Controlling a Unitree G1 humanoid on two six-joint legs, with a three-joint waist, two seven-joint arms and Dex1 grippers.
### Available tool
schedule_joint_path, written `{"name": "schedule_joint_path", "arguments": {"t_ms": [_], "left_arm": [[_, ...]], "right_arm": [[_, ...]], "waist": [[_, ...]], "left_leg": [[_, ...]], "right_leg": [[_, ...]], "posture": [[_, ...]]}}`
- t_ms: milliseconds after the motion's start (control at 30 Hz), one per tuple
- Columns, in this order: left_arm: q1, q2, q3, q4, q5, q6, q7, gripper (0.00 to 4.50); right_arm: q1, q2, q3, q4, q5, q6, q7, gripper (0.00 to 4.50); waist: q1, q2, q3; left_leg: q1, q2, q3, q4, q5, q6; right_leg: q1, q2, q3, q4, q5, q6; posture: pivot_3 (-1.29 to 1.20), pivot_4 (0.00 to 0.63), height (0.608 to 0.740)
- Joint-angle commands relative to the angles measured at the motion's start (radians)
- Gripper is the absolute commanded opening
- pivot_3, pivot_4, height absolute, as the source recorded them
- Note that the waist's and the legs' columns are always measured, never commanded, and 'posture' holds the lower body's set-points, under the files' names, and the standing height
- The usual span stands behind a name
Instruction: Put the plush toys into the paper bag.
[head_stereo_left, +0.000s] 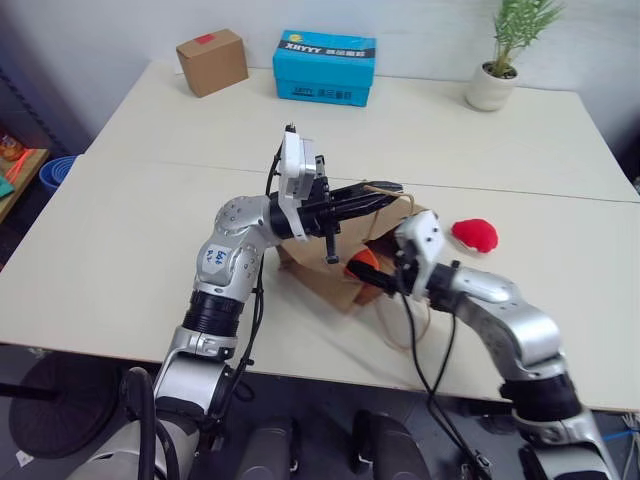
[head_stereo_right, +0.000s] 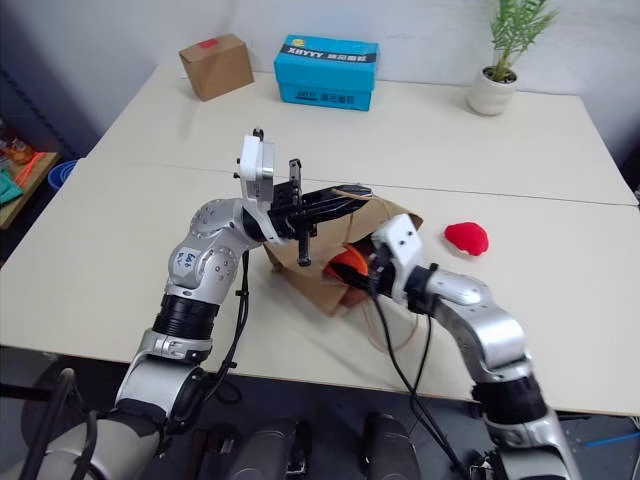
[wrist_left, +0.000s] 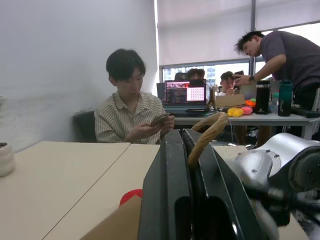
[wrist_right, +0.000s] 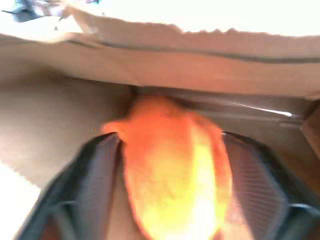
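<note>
The brown paper bag (head_stereo_left: 318, 277) lies on the table with its mouth facing my right side. My left gripper (head_stereo_left: 386, 190) is shut on the bag's tan cord handle (wrist_left: 207, 134) and holds the upper edge of the mouth up. The right gripper (head_stereo_left: 373, 276) is at the mouth, fingers spread wide. The orange plush toy (wrist_right: 175, 175) lies between them, just inside the bag. On the table to the right of the bag, the red plush toy (head_stereo_left: 475, 234) lies apart from both grippers.
At the table's far edge stand a small cardboard box (head_stereo_left: 212, 61), a blue box (head_stereo_left: 324, 67) and a potted plant (head_stereo_left: 497, 75). A person (wrist_left: 132, 110) sits beyond the table, with other people at desks behind.
</note>
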Motion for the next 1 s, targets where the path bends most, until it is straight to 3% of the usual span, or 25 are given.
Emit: {"name": "schedule_joint_path", "arguments": {"t_ms": [33,200,333,500,667,800,933,1000], "left_arm": [[-0.03,0.015,0.012,-0.008,0.0,-0.022,-0.006,0.0],[-0.032,0.032,0.019,-0.002,-0.003,-0.025,-0.011,0.0],[-0.038,0.053,0.034,-0.015,-0.01,-0.015,-0.005,0.0],[-0.043,0.076,0.036,-0.022,-0.008,0.008,0.001,0.0],[-0.061,0.095,0.047,-0.014,-0.009,0.028,0.005,0.0],[-0.066,0.091,0.042,-0.019,-0.005,0.031,0.013,0.0],[-0.07,0.085,0.038,-0.018,0.0,0.029,0.023,0.0],[-0.07,0.086,0.038,-0.016,0.002,0.028,0.026,0.0]], "right_arm": [[0.144,-0.085,-0.233,-0.125,0.173,-0.023,0.131,4.45],[0.3,-0.133,-0.403,-0.149,0.237,-0.038,0.145,4.45],[0.558,-0.055,-0.629,0.056,-0.015,-0.439,0.121,4.45],[0.596,-0.062,-0.6,0.154,-0.142,-0.563,0.071,4.45],[0.458,-0.148,-0.511,0.201,-0.159,-0.489,0.069,4.45],[0.191,-0.23,-0.327,0.351,-0.237,-0.37,0.076,4.45],[-0.077,-0.208,-0.214,0.585,-0.291,-0.361,0.064,4.45],[-0.177,-0.201,-0.149,0.718,-0.335,-0.408,0.098,4.07]], "waist": [[0.005,0.0,0.0],[-0.002,0.0,0.0],[0.008,0.0,0.0],[-0.01,0.0,0.0],[-0.027,0.0,0.0],[-0.032,0.001,0.0],[-0.028,0.001,0.001],[-0.023,0.001,0.001]], "left_leg": [[-0.001,0.0,0.0,0.0,0.0,0.001],[0.002,0.0,0.001,0.0,0.0,0.001],[0.003,0.0,-0.001,-0.001,0.0,0.001],[0.006,0.0,0.006,-0.001,0.0,0.002],[0.016,0.002,0.013,-0.002,-0.001,0.0],[0.017,0.004,0.014,-0.002,-0.001,-0.001],[0.015,0.005,0.013,-0.002,-0.001,-0.003],[0.013,0.005,0.012,-0.002,-0.001,-0.003]], "right_leg": [[0.0,0.0,-0.001,-0.001,0.0,0.0],[0.002,0.0,-0.002,-0.001,0.001,0.001],[0.003,0.001,0.0,0.0,0.0,0.001],[0.003,0.0,0.001,0.0,0.002,0.003],[0.005,-0.001,0.006,0.001,0.001,0.002],[0.004,-0.002,0.008,0.003,0.001,0.001],[0.003,-0.002,0.008,0.006,-0.001,-0.002],[0.003,-0.001,0.006,0.006,-0.001,-0.003]], "posture": [[0.0,0.15,0.74],[0.0,0.15,0.74],[0.0,0.15,0.74],[0.0,0.15,0.74],[0.0,0.15,0.74],[0.0,0.15,0.74],[0.0,0.15,0.74],[0.0,0.15,0.74]]}}
